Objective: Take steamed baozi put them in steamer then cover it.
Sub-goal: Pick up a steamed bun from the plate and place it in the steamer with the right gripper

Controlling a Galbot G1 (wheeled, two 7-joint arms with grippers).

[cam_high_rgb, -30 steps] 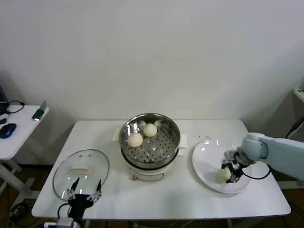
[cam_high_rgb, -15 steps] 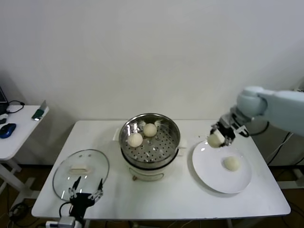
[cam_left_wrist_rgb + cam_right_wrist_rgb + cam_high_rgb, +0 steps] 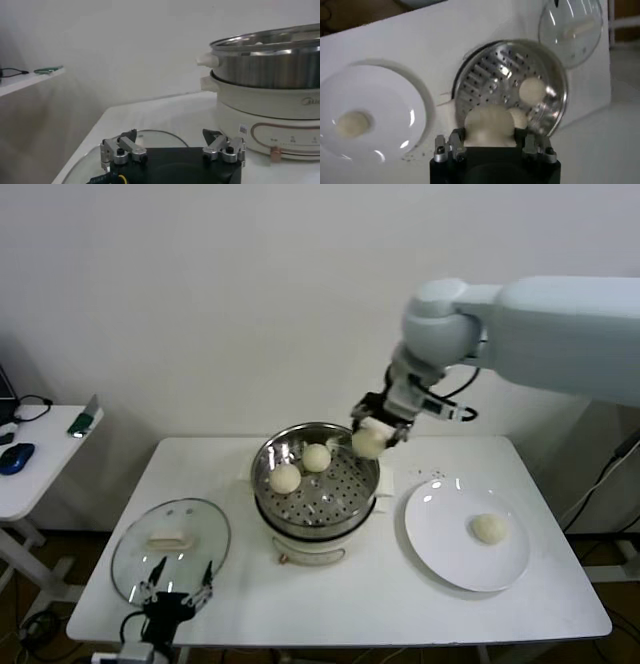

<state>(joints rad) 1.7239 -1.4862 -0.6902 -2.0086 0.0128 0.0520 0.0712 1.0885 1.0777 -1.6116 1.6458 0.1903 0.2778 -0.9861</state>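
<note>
Right gripper [image 3: 373, 431] is clamped on a steamed baozi [image 3: 368, 441] above the right rim of the steamer [image 3: 270, 459]; the bun looks soft and light, best held gently across its sides. Two buns sit left on the tray, leaving room right; left gripper [image 3: 176, 594] waits open beside the cover [image 3: 138, 554].

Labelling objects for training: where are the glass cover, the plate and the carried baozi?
glass cover [image 3: 170, 549], head view, clear pane.
plate [image 3: 440, 524], head view, bare surface.
carried baozi [image 3: 368, 441], head view, rounded underside.
</note>
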